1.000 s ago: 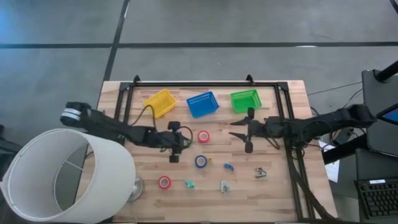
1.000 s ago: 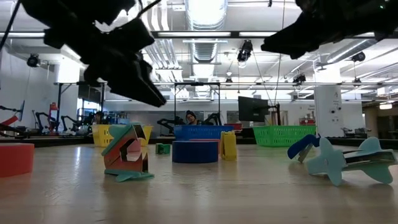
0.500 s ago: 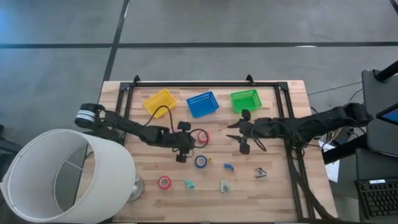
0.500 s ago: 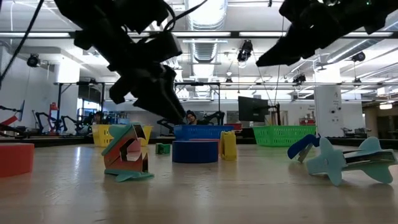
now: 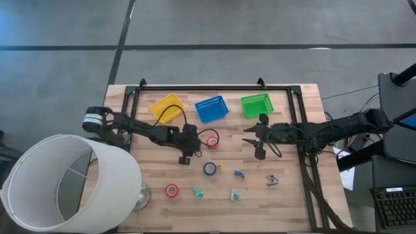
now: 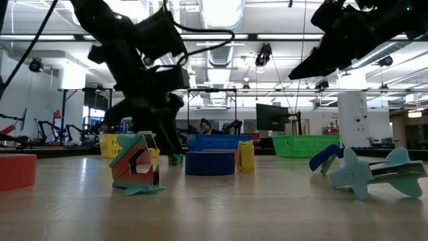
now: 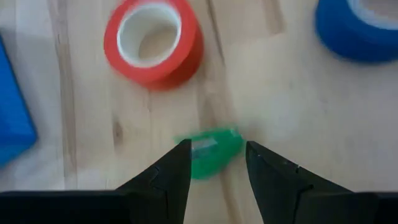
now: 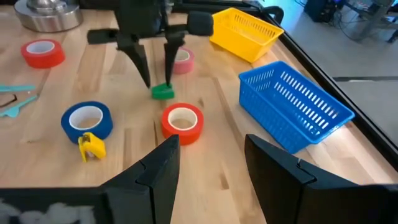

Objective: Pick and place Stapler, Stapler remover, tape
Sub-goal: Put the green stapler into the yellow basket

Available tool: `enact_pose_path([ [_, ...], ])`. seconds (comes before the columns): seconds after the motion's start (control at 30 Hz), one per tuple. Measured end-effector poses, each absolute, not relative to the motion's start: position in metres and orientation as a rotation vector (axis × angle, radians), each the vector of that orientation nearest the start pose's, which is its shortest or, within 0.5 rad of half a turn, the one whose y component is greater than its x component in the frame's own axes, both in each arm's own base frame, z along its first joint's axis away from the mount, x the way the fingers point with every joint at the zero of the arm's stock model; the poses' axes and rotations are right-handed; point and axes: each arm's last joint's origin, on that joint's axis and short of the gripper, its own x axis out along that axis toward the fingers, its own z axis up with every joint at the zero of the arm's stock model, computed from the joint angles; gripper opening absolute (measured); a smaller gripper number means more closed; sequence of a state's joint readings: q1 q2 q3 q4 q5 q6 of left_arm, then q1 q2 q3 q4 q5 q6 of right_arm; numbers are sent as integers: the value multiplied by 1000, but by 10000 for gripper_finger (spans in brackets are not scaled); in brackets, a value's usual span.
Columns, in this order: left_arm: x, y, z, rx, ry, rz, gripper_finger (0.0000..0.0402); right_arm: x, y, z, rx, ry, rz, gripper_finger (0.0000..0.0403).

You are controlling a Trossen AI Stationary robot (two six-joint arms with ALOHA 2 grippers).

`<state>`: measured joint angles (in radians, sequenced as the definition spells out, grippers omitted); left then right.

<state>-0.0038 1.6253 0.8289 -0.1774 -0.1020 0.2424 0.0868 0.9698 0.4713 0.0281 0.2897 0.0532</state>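
Note:
My left gripper is open and points steeply down over a small green piece, one finger on either side of it; the right wrist view shows its tips just above the wood. A red tape lies past it, a blue tape beside that. A pink tape lies behind the left gripper. Another red tape and several small desk tools lie toward the near edge. My right gripper hangs open above the table's right half.
Yellow, blue and green baskets stand in a row at the far side. A white lampshade covers the near left corner. A black frame runs round the table's far and side edges.
My left gripper has gone toward the table's right edge and down, tipping more steeply, and now stands over the green piece. Its fingers have kept the same gap. The tapes and tools have not moved.

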Motion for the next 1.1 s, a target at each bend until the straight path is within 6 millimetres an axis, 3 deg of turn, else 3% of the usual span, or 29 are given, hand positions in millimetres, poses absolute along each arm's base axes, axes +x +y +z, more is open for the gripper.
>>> enact_pose_path([
  [0.4,303,6,146,286,983,-26,156,199,9,212,-37,464,-211,178],
  [0.63,303,2,148,107,972,-122,156,199,9,212,-38,465,-211,178],
  [0.8,301,-1,153,77,968,-152,156,199,9,211,-40,476,-210,178],
  [0.97,303,-3,165,201,917,-192,156,198,9,210,-41,482,-210,178],
  [1.1,302,-3,161,368,918,-268,156,198,9,210,-41,484,-210,178],
])
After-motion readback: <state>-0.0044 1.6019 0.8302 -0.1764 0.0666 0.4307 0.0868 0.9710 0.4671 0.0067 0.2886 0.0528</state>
